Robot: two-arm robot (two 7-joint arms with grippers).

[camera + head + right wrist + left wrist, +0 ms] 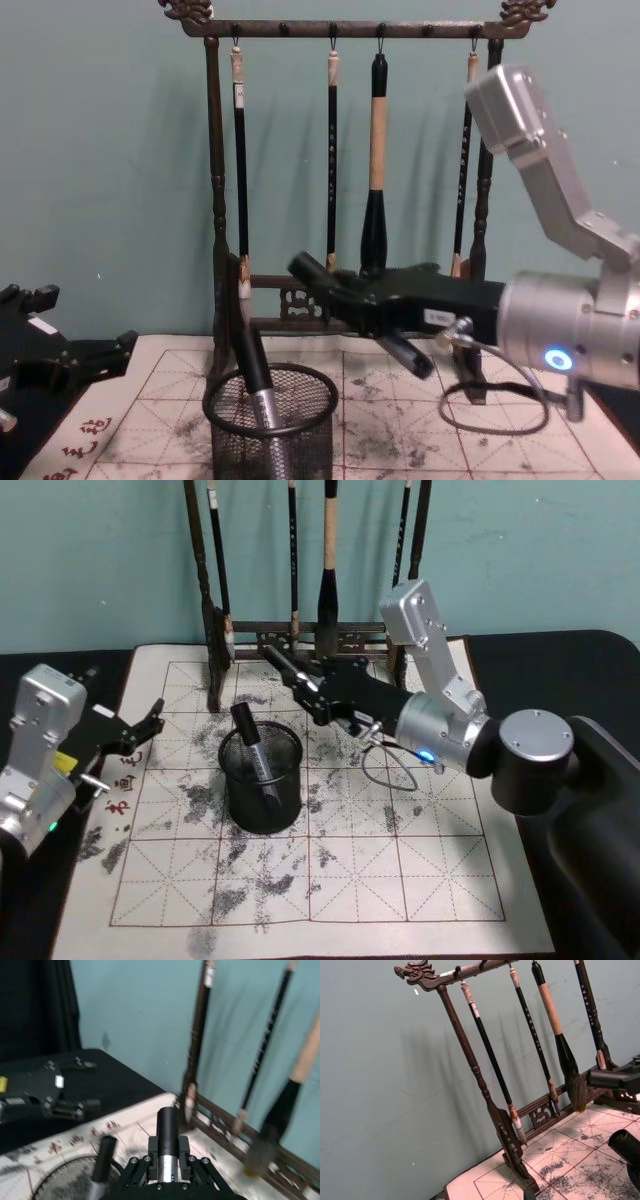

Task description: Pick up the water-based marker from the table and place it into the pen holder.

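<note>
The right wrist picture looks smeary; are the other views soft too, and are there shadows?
Right wrist view: hanging brushes blurred, claw sharper. Left wrist view: brush rack crisp, casting soft shadows on the wall. Chest view: fairly sharp, faint rack shadows.

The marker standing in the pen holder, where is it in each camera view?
Head: marker leaning inside pen holder, centre-left.
Chest: marker rising from the holder, lower left of centre.
Right wrist: marker near bottom left.
Left wrist: dark end at right edge, cannot tell.
Shared landmark: brush rack.

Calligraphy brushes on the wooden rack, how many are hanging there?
4, hanging in a row from the rack's top bar: leftmost brush, second brush, thick middle brush, rightmost brush.
</note>
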